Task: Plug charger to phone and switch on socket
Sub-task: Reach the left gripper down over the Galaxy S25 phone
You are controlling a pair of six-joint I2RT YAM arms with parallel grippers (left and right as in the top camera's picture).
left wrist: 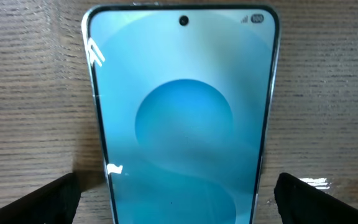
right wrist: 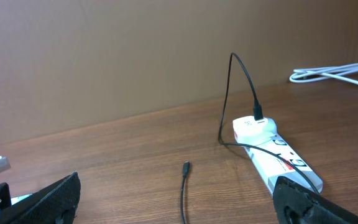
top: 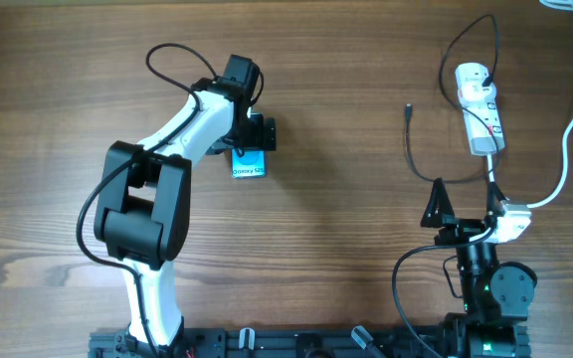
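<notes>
The phone (top: 249, 166) lies flat on the wood table with its teal screen up. It fills the left wrist view (left wrist: 182, 118). My left gripper (top: 251, 139) is open and sits low over it, one finger on each side, neither touching. The charger, a thin black cable, ends in a small plug tip (top: 408, 109) on the table; the right wrist view shows it (right wrist: 185, 167) ahead of my open, empty right gripper (top: 438, 204). The socket (top: 479, 109), a white power strip, lies at the far right, also in the right wrist view (right wrist: 272, 155).
A thicker white cable (top: 570, 129) runs from the top right corner down to the right arm's side. The black cable loops from an adapter on the strip (right wrist: 253, 121). Both arm bases stand at the table's front edge.
</notes>
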